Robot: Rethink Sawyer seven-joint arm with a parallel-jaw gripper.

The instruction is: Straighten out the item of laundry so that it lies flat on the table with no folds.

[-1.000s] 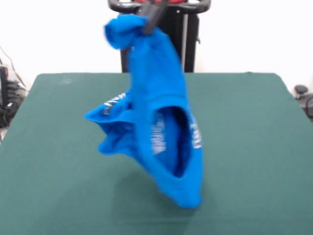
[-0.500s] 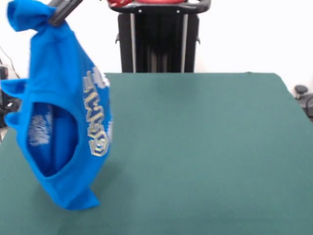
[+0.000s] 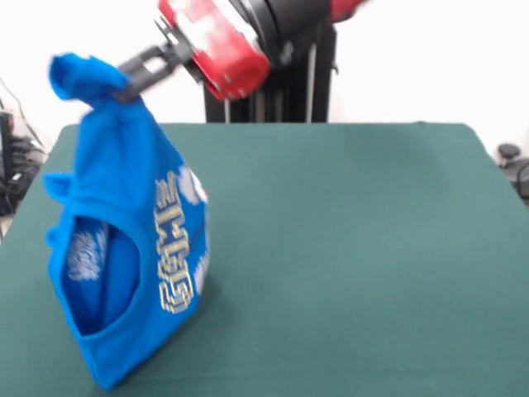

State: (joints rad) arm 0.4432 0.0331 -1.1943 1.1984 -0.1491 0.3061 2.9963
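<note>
The item of laundry (image 3: 124, 240), a bright blue T-shirt with pale block lettering, hangs bunched over the left side of the table (image 3: 355, 248). Its neck gapes open toward the camera and its bottom edge reaches down near the table's front left. My gripper (image 3: 124, 81) is shut on a bunched top corner of the shirt, with a knot of cloth sticking out to the left of the fingers. The red and black arm (image 3: 219, 41) leans in from the upper middle.
The dark green table stretches wide to the right of the hanging shirt. The black pedestal (image 3: 281, 91) stands behind the table's far edge. Cables and dark gear (image 3: 12, 165) lie off the table's left side.
The arm swung the hanging shirt from the table's middle out to the left, then lowered and came back slightly right; the arm's red body has dropped into view.
</note>
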